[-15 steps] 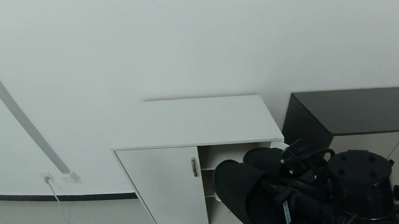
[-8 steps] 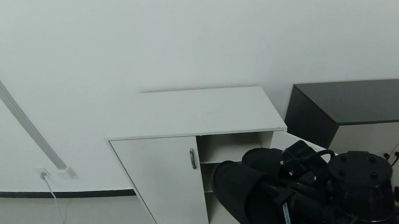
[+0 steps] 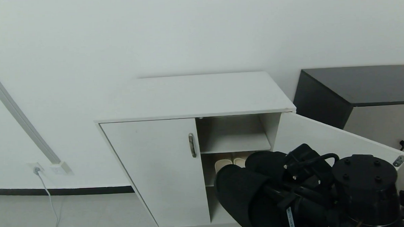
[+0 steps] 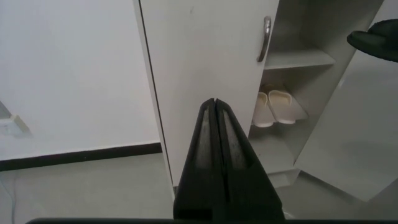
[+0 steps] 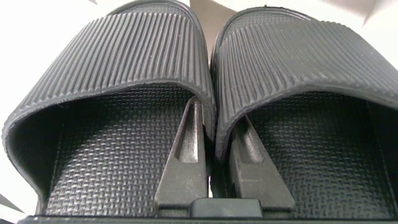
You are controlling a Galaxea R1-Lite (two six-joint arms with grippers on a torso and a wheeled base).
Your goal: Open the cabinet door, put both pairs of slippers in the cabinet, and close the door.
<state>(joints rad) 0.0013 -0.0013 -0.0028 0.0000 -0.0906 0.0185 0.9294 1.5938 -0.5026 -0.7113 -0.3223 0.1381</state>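
The right gripper (image 5: 210, 155) clamped the black slippers (image 3: 239, 190); the left gripper (image 4: 215, 121) was closed, empty. Probably best slid in level — clear of the cabinet door (image 3: 326, 138).

Soft, even light falls from above; the white wall (image 3: 198, 31) is bright and flat, without glare; the cabinet (image 3: 201, 96) top casts a faint shadow into its open shelves (image 3: 231, 132); the black slippers (image 5: 137, 56) show dull highlights along their ribs; the wall conduit (image 3: 18, 113) bows towards the head view's edge.

1 slipper pair (image 3: 228, 162) lies inside the cabinet (image 3: 201, 96), behind the held pair (image 3: 241, 190).
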